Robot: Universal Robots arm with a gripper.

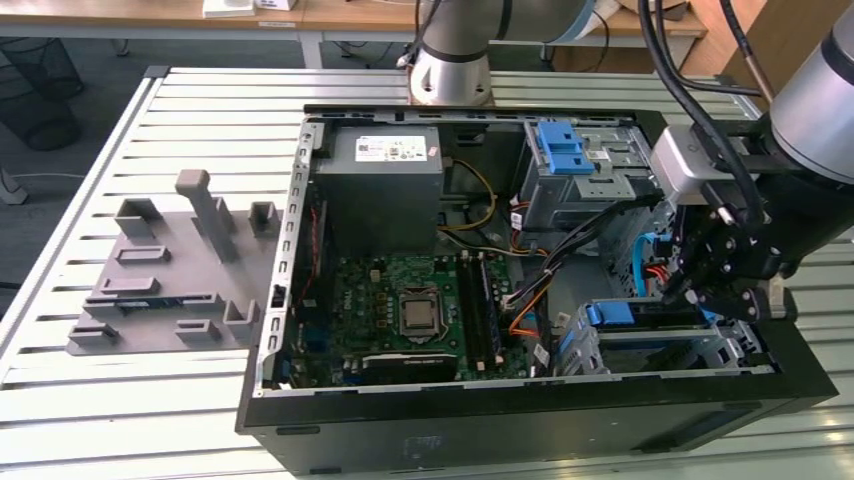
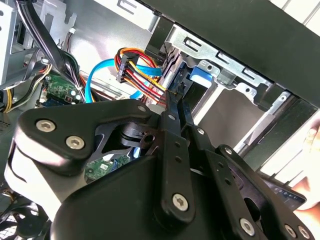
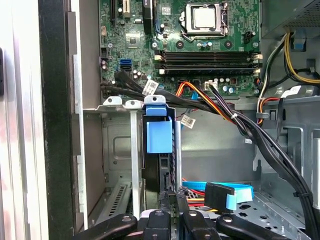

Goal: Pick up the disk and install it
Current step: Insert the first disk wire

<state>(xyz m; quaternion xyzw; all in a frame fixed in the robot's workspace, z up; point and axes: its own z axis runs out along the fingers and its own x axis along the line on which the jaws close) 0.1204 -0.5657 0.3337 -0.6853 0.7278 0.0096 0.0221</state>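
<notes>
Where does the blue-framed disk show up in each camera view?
Exterior view: the disk sits in the drive cage, toward the exterior view's right, by the case's near wall.
Second wrist view: the disk is inside the metal cage.
First wrist view: the disk stands on edge in the cage.
Shared landmark: the blue flat cable.

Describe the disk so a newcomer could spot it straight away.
Start at the open black computer case on the slatted table. In its corner metal drive cage, beside the gripper, the blue-framed disk stands on edge. Unlike the loose blue cable connector nearby, it sits between cage rails.
</notes>
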